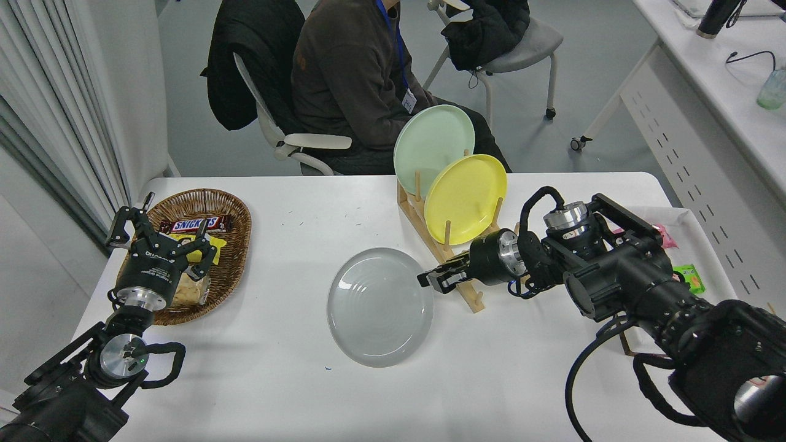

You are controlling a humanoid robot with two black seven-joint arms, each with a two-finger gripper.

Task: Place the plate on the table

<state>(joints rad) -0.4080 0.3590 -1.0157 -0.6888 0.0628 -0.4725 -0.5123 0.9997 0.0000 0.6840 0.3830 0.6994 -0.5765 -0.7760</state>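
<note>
The light grey plate [379,307] lies low over the white table [295,393] at its middle, nearly flat. My right gripper [430,280] comes in from the right and is shut on the plate's upper right rim. The gripper sits just in front of the wooden rack's near end. My left gripper [161,238] is parked at the lower left over the basket, fingers spread open and empty.
A wooden rack [470,293] right of the plate holds a yellow plate [465,197] and a mint green plate [433,147]. A wicker basket [230,227] with snacks stands at the left. A white tray [700,245] lies at the right edge. A person [350,80] sits at the far side.
</note>
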